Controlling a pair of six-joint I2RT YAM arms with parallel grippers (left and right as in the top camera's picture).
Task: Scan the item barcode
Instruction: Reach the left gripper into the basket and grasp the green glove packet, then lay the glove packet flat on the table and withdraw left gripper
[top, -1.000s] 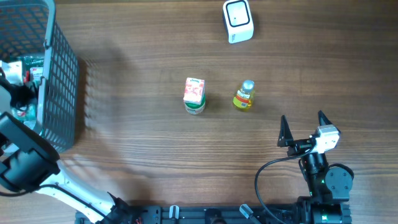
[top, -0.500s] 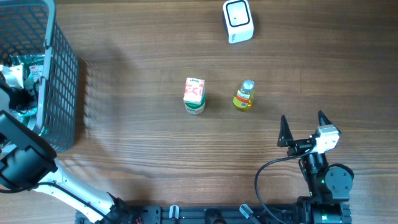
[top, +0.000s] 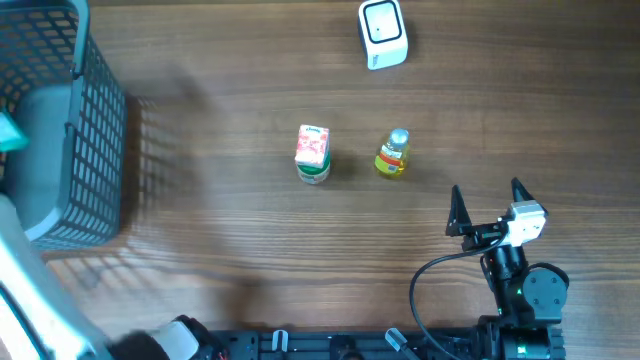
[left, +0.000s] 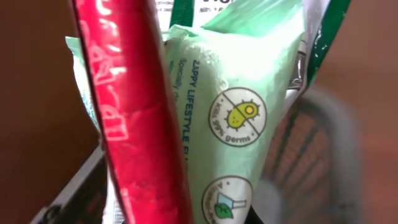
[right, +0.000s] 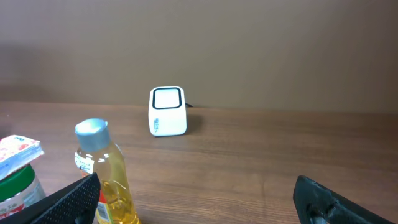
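Left gripper: clamped shut. Its fingers are mostly hidden behind what it carries. A green pouch (left: 242, 93) fills the left wrist view, with a red packet (left: 137, 112) pressed against its front. The grip looks to be on the pouch. I cannot tell whether the red packet is pinched along with it.

The pouch hangs in the air over the basket (top: 95, 150) at the tabletop's left edge. Only a teal sliver of it shows from overhead.

Handling, as a judgement: thin printed film, light, soft and likely slick. It will sag and twist, so hold it by a sealed edge and keep the printed faces clear. No barcode is visible on the face showing.

Right gripper (top: 485, 190): jaws wide apart and empty, resting near the tabletop's near-right corner.

Mid-tabletop: a green-lidded jar with a small carton (top: 313, 153) lying on top and a yellow bottle (top: 393, 152) stand upright, near each other but apart. The white scanner (top: 382, 33) sits at the far edge, well apart from the pouch.
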